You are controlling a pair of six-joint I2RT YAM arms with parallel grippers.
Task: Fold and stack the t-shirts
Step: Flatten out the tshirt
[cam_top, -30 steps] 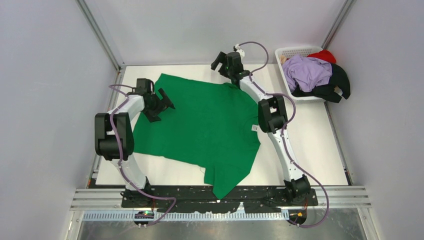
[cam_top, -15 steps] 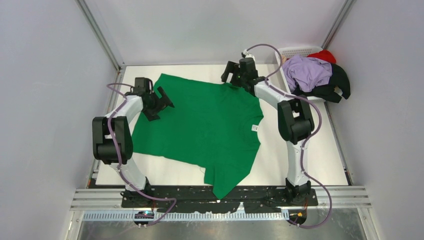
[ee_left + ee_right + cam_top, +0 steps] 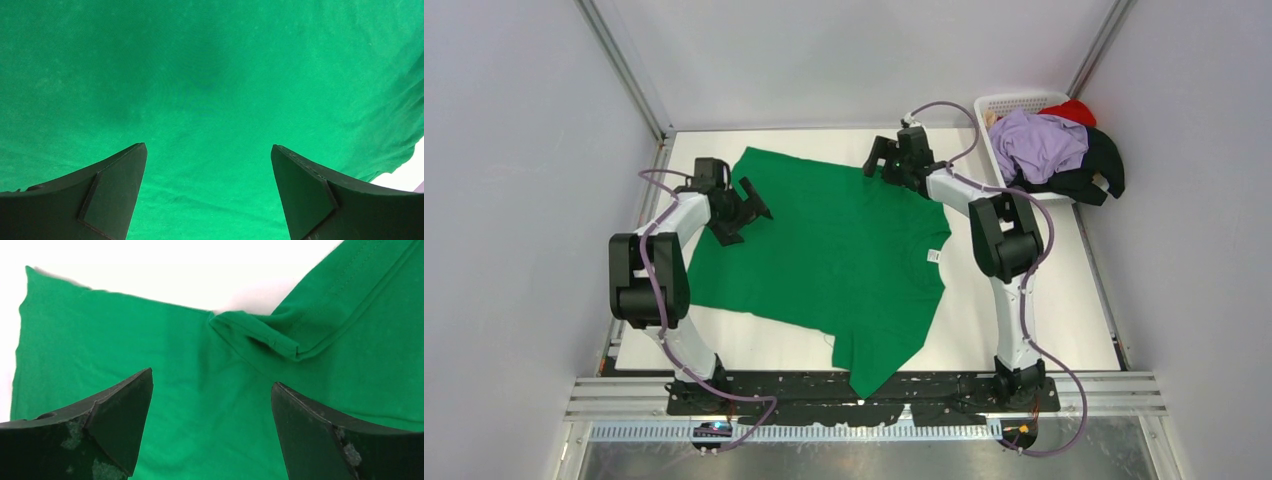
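Observation:
A bright green t-shirt [image 3: 824, 250] lies spread on the white table, with a small white tag [image 3: 932, 256] near its right edge. My left gripper [image 3: 752, 208] is open over the shirt's left side; its wrist view shows only green cloth [image 3: 210, 90] between the fingers. My right gripper [image 3: 876, 160] is open over the shirt's far right corner, where a folded sleeve hem [image 3: 270, 340] shows. Lilac [image 3: 1036, 142], black [image 3: 1092, 170] and red [image 3: 1072, 110] shirts lie heaped in the basket.
A white lattice basket [image 3: 1014, 102] stands at the table's far right corner. One part of the green shirt hangs over the near edge by the arm bases [image 3: 869, 375]. Bare white table [image 3: 1024, 300] shows to the right of the shirt. Grey walls enclose the table.
My right gripper swung right towards the basket, then came back a little left over the shirt's far right corner. The left gripper and the shirt have barely moved.

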